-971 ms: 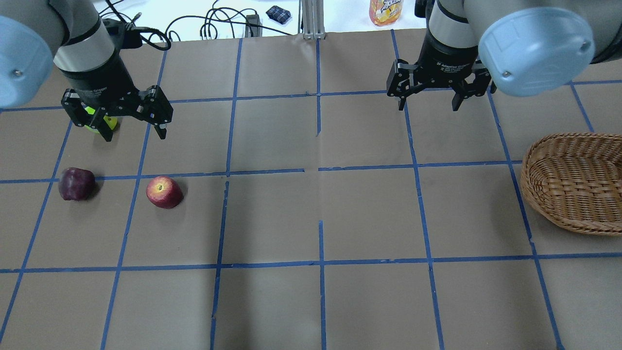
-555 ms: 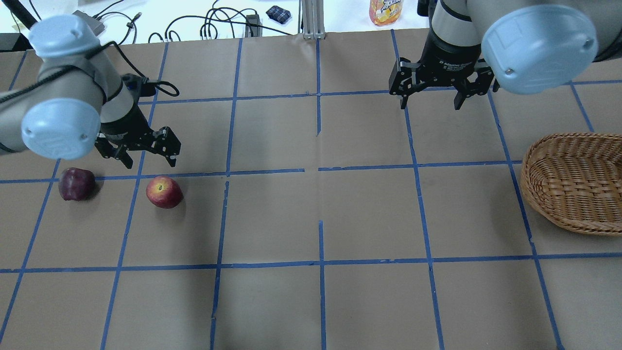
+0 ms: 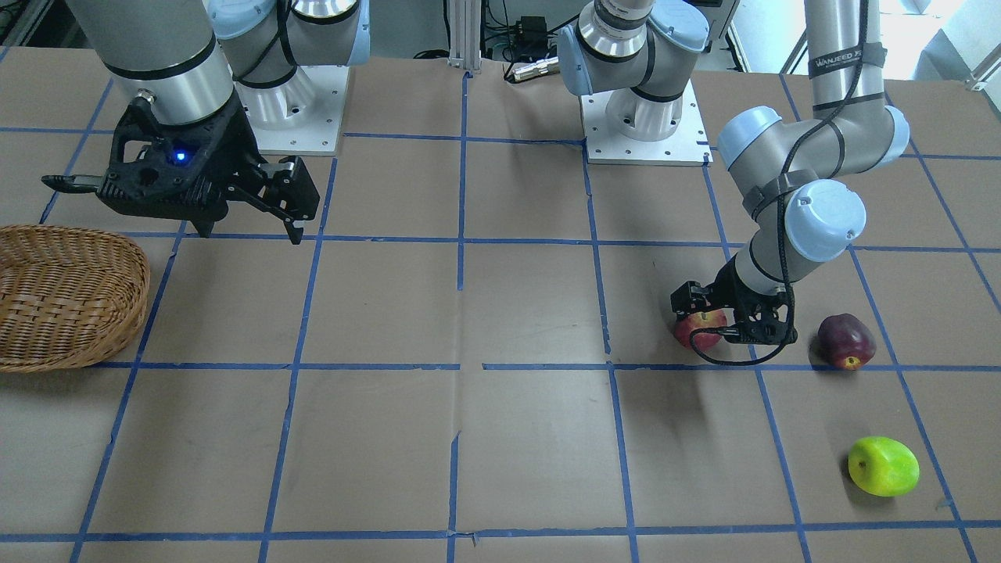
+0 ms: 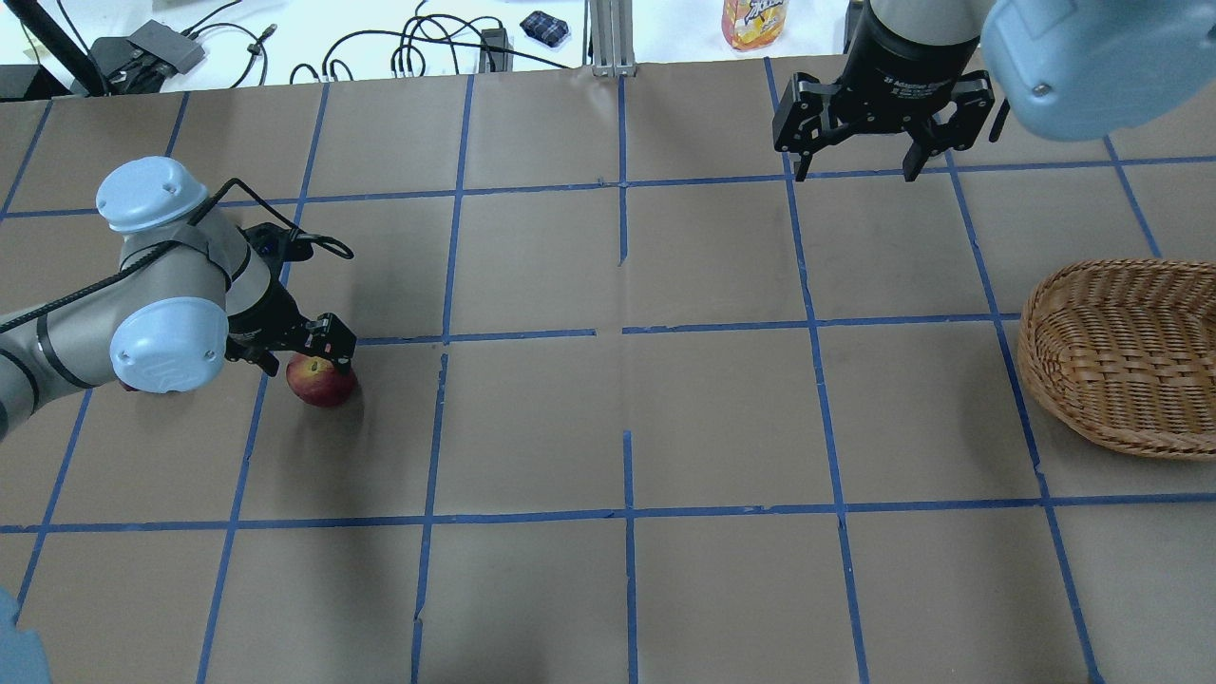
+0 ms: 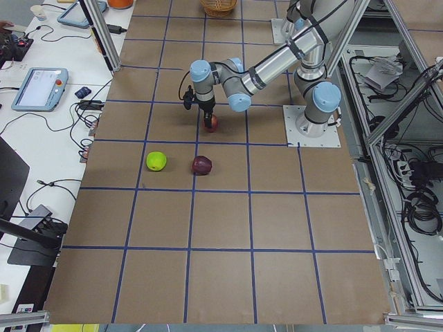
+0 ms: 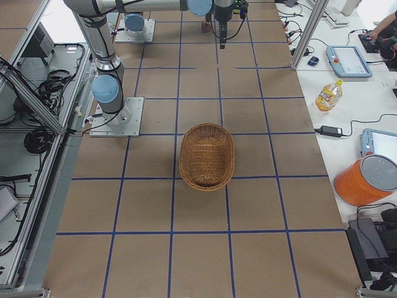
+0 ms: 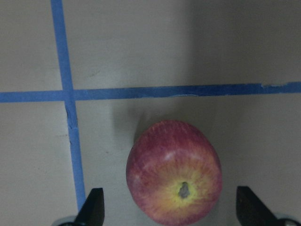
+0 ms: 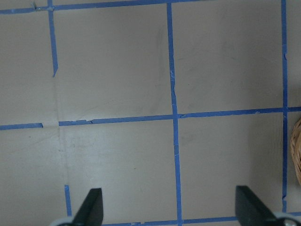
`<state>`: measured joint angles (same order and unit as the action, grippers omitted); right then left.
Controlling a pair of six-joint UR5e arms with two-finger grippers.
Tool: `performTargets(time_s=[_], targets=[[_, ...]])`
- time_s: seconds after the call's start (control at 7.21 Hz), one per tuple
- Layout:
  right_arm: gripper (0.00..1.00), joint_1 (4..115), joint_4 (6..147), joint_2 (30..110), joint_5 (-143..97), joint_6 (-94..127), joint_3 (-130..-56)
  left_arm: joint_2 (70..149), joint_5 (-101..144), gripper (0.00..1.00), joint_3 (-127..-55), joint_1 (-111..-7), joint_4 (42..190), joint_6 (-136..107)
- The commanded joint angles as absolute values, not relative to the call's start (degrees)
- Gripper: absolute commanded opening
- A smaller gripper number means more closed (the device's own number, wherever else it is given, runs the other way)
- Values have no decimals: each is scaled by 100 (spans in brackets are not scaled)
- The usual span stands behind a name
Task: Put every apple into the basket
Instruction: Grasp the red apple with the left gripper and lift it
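Observation:
The red apple (image 4: 323, 382) lies on the table at the left; it also shows in the front view (image 3: 700, 330) and the left wrist view (image 7: 174, 172). My left gripper (image 4: 306, 348) is open and low over it, one finger (image 7: 94, 207) on each side, not touching. The maroon apple (image 3: 844, 340) and the green apple (image 3: 882, 466) lie nearby; my left arm hides both in the overhead view. The wicker basket (image 4: 1121, 356) sits at the far right. My right gripper (image 4: 860, 157) is open and empty, high above the table's far right part.
An orange drink bottle (image 4: 755, 21) and cables (image 4: 418, 47) lie beyond the table's far edge. The arm base plates (image 3: 641, 117) stand on the robot's side. Blue tape lines grid the brown table.
My left arm has swung down, and its open fingers now straddle the red apple. My right gripper has risen slightly.

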<state>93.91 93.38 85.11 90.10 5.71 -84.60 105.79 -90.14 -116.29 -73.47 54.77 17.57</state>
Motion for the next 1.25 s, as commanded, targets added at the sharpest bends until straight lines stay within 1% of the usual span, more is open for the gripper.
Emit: performTargets(time_s=[0.0, 0.14, 0.28, 0.42, 0.55, 0.69, 0.83, 0.97, 1.11], targets=[[100, 9369, 9290, 8543, 8877, 326, -8411, 10784, -8965, 78, -11628, -7321, 5188, 1845], [100, 9387, 9281, 8543, 8877, 317, -8402, 10680, -9069, 1, -11602, -7373, 5003, 1680], [100, 9387, 9273, 8543, 8877, 316, -8411, 10522, -8966, 0, -11506, -7618, 5279, 852], [100, 9395, 9264, 8543, 8877, 316, -8420, 10555, -8895, 0, -11296, -8377, 5282, 17], [100, 9387, 9246, 8543, 8886, 316, -8429, 10738, -8834, 0, -10789, -9255, 5274, -1079], [100, 9404, 9255, 8543, 8886, 316, -8429, 11036, -8311, 0, -10210, -9890, 5273, -2369], [100, 9396, 9246, 8534, 8886, 316, -8437, 11344, -7862, 0, -9830, -10340, 5213, -3261], [100, 9396, 9255, 8534, 8886, 316, -8437, 11660, -7840, 0, -9713, -10728, 5203, -3548], [100, 9396, 9255, 8534, 8877, 316, -8455, 11915, -7857, 0, -9660, -10888, 4916, -3586]])
